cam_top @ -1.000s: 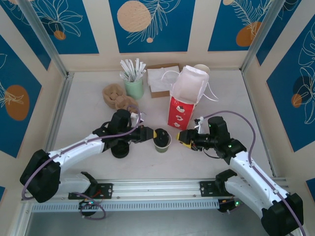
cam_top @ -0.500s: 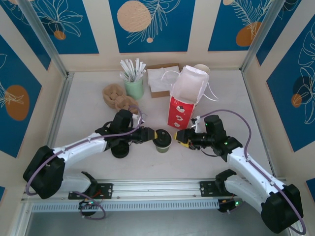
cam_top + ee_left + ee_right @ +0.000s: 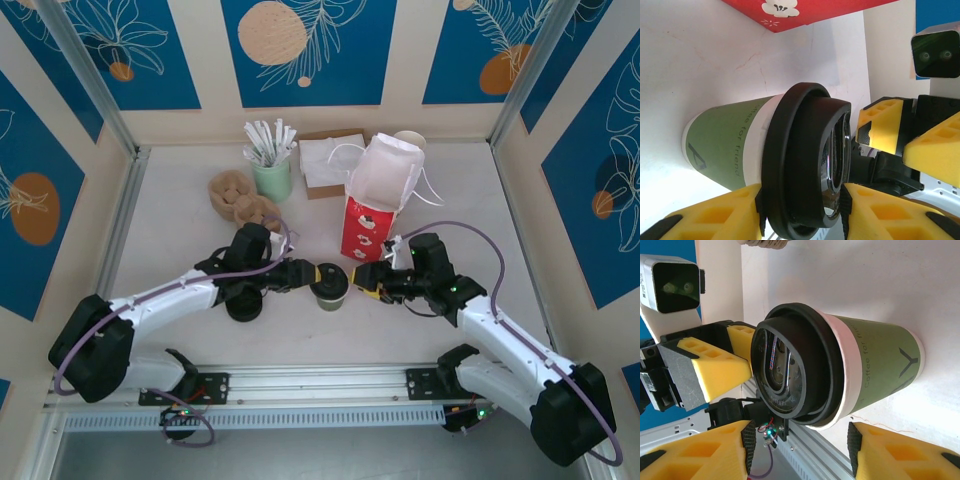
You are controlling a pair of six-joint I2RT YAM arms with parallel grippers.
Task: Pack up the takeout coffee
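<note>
**Two claws, one cup**

The takeout coffee [image 3: 329, 285] stands upright on the table [image 3: 180, 225], just in front of the red-and-white bag [image 3: 364, 230] and squarely between the two arms. The left gripper [image 3: 317, 273] is opening beside it, yellow fingers [image 3: 710, 217] at the edge of the black lid [image 3: 805, 160]. Opposite, the right gripper [image 3: 357, 280] is part open, with the cup just off its fingertips, not gripped.

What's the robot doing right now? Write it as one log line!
left hand: opening beside takeout coffee lid | right hand: open, beside coffee | bag: upright, open, coffee not inside
</note>
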